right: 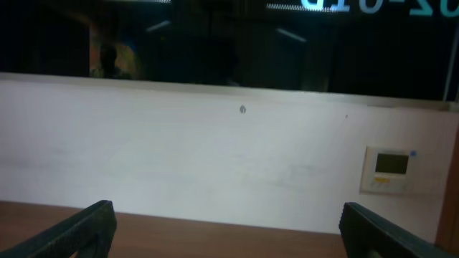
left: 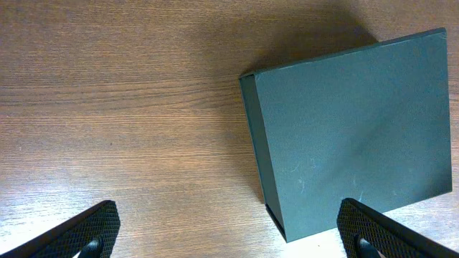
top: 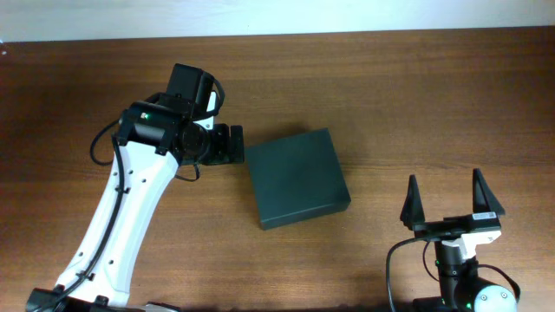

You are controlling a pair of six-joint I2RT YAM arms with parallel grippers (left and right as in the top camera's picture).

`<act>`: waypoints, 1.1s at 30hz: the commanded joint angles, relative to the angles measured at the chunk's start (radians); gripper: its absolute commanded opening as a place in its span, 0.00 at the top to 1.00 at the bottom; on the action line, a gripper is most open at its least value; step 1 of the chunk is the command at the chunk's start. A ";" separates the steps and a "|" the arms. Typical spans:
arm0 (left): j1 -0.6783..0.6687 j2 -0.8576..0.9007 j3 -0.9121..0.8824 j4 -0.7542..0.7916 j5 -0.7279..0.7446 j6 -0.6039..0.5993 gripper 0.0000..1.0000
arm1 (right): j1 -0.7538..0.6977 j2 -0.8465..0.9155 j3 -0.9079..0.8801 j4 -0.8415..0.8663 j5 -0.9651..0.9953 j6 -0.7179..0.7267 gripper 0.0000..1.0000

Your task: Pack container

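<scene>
The container [top: 297, 177] is a dark green-black square box with its lid closed, lying flat on the wooden table near the middle. In the left wrist view the container [left: 351, 136] fills the right half. My left gripper [top: 236, 144] is open and empty, just left of the box's left edge; in the left wrist view [left: 229, 233] its right finger overlaps the box's near corner. My right gripper [top: 449, 198] is open and empty at the front right, apart from the box; its fingers frame the right wrist view [right: 228, 229].
A pale wall [right: 215, 165] with a small control panel [right: 391, 168] stands beyond the table's far edge. Bare wooden table [top: 416, 95] surrounds the box on all sides.
</scene>
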 commanded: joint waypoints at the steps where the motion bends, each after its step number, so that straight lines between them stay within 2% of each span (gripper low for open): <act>1: 0.005 -0.009 -0.006 -0.001 -0.008 0.002 0.01 | -0.006 -0.011 -0.034 0.015 -0.009 -0.007 0.01; 14: 0.005 -0.009 -0.006 -0.001 -0.008 0.002 0.01 | -0.006 -0.011 -0.187 0.100 -0.010 -0.007 0.01; 19: 0.005 -0.009 -0.006 -0.001 -0.008 0.002 0.01 | -0.006 -0.011 -0.187 0.053 -0.010 -0.007 0.01; 28: 0.005 -0.009 -0.006 -0.001 -0.008 0.002 0.01 | -0.005 -0.011 -0.187 -0.199 -0.041 -0.006 0.01; 33: 0.005 -0.009 -0.006 -0.001 -0.008 0.002 0.01 | -0.005 -0.011 -0.187 -0.207 -0.032 -0.007 0.01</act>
